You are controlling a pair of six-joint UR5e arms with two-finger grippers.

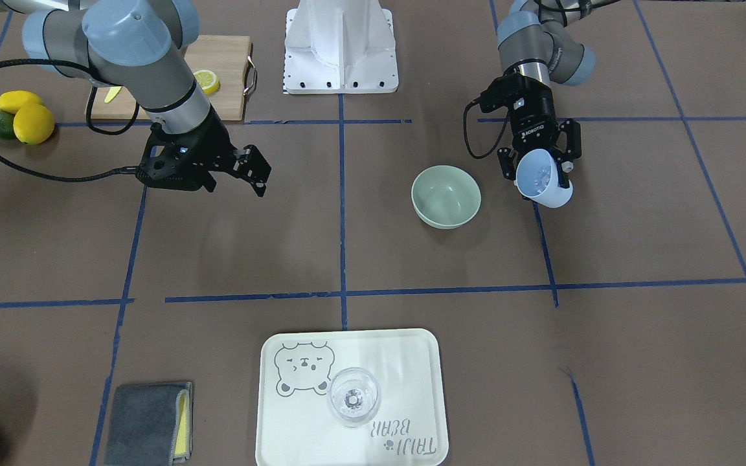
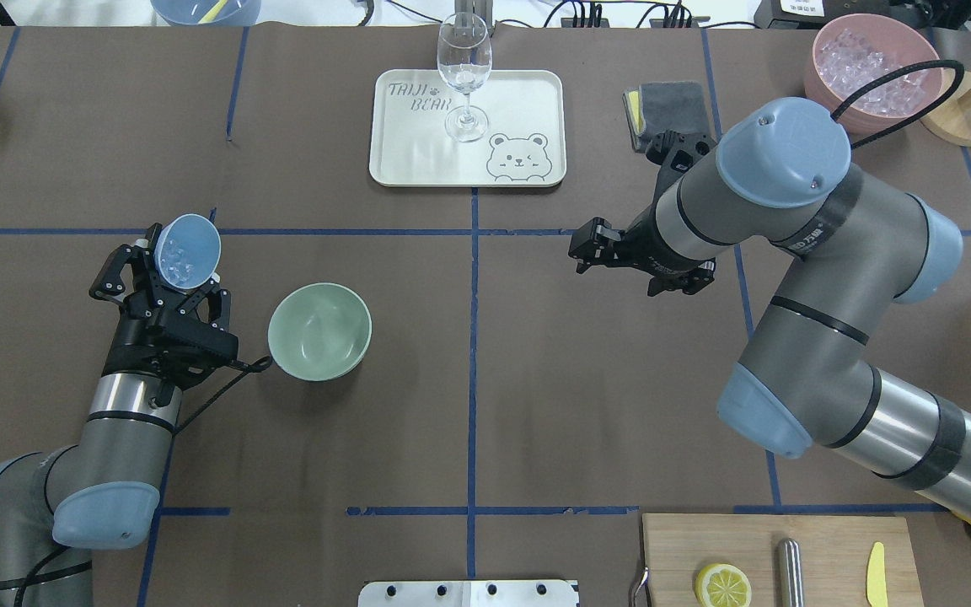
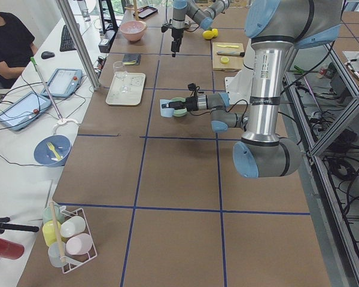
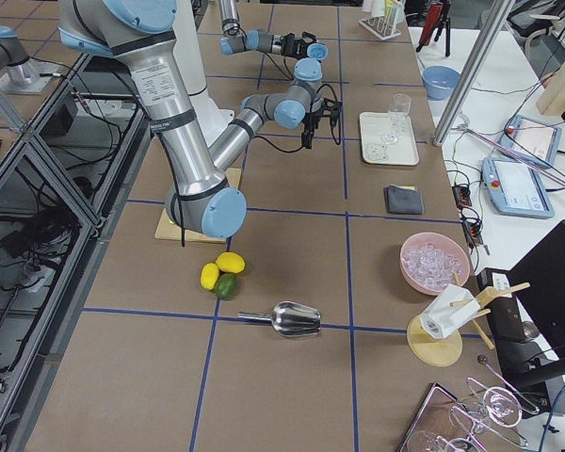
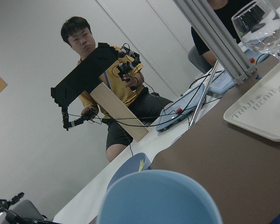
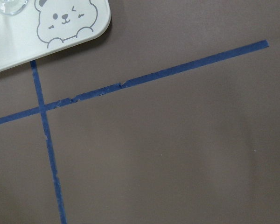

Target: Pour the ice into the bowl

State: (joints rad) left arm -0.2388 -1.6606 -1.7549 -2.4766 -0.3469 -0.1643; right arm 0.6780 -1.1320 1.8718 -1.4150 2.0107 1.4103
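Note:
My left gripper [image 1: 541,173] is shut on a light blue cup [image 1: 546,184], held tilted above the table with its mouth facing away from the robot. Small clear ice cubes [image 2: 177,267] lie inside the cup [image 2: 189,248]. The pale sage-green bowl [image 1: 445,196] stands empty on the table just beside the cup, toward the middle; it also shows in the overhead view [image 2: 319,330]. The cup's rim [image 5: 161,198] fills the bottom of the left wrist view. My right gripper [image 1: 258,173] hovers above bare table, empty, with its fingers wide open.
A white bear-print tray [image 1: 405,362] with a clear wine glass [image 1: 353,396] sits at the far middle. A pink tub of ice [image 2: 865,67], a grey cloth [image 1: 147,421], a cutting board [image 1: 224,65] with a lemon half, and lemons [image 1: 33,123] lie around the edges.

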